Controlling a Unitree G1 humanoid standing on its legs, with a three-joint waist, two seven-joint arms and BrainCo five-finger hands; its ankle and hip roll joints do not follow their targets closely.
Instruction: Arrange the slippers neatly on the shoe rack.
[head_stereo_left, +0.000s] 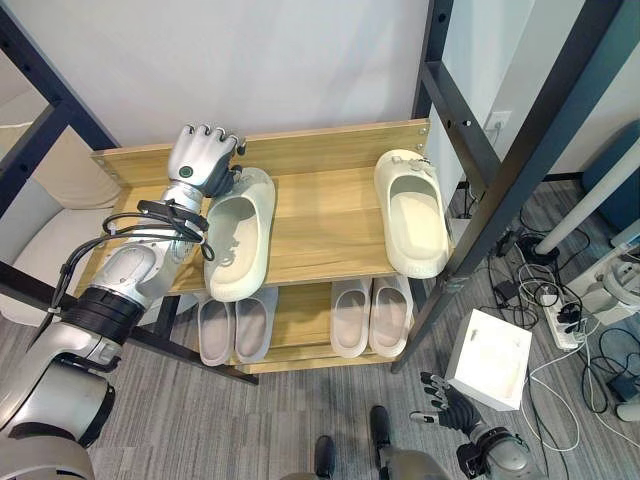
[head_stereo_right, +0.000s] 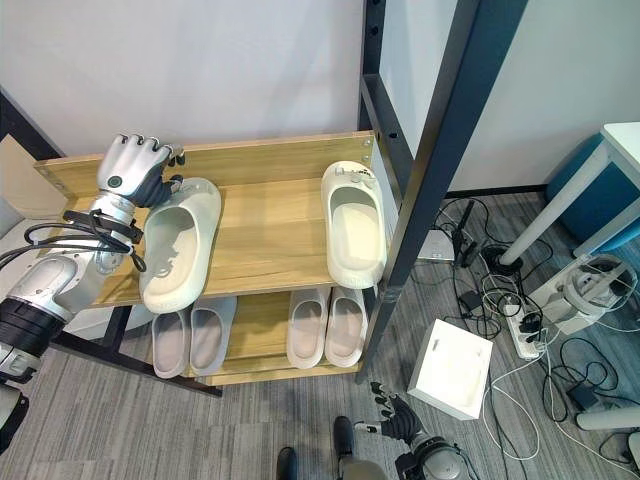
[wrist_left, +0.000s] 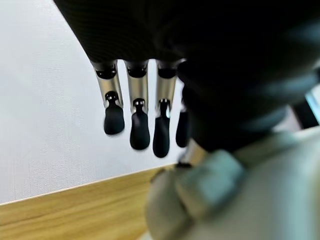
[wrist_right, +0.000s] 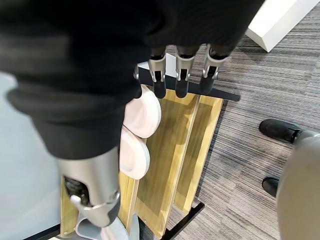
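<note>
Two cream slippers lie on the top board of the wooden shoe rack (head_stereo_left: 320, 225). The left slipper (head_stereo_left: 240, 235) lies lengthwise, its near end jutting over the front edge. My left hand (head_stereo_left: 200, 155) rests at its far end, beside the back board; its fingers (wrist_left: 139, 125) are partly curled beside the slipper (wrist_left: 225, 200) and do not wrap it. The right slipper (head_stereo_left: 412, 212) lies alone by the rack's right end. My right hand (head_stereo_left: 450, 400) hangs low near the floor, its fingers (wrist_right: 182, 75) straight and empty.
Two pairs of pale slippers (head_stereo_left: 237, 325) (head_stereo_left: 372, 315) stand on the lower shelf. A black metal frame post (head_stereo_left: 500, 170) slants past the rack's right end. A white box (head_stereo_left: 490, 358) and a power strip with cables (head_stereo_left: 560, 320) lie on the floor at the right.
</note>
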